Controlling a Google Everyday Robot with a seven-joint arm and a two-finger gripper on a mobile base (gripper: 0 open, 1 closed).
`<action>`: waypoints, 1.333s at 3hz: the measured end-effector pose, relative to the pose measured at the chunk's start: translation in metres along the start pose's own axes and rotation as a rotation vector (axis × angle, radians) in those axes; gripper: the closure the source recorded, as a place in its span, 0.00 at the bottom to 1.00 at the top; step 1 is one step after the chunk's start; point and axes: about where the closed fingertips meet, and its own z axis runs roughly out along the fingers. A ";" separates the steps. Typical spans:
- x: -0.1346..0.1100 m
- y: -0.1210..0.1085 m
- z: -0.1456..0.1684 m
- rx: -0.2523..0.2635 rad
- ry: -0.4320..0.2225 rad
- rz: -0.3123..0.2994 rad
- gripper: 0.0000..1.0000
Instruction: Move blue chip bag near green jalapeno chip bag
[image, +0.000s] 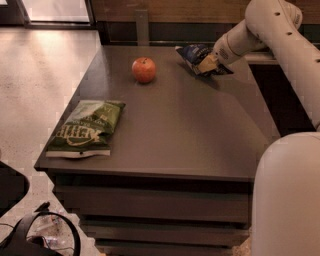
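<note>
The hand (207, 64) is lifting the blue chip bag (192, 54), at the far right part of the counter (180, 125). It is closed on the bag. The green jalapeno chip bag (87, 129) lies flat at the near left edge, well apart. An apple (144, 70) stands btw. them, nearer to the blue bag.
</note>
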 end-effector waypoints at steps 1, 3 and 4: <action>-0.001 0.002 -0.034 0.031 0.010 -0.025 1.00; 0.008 0.045 -0.099 -0.043 -0.036 -0.045 1.00; 0.012 0.087 -0.119 -0.129 -0.067 -0.060 1.00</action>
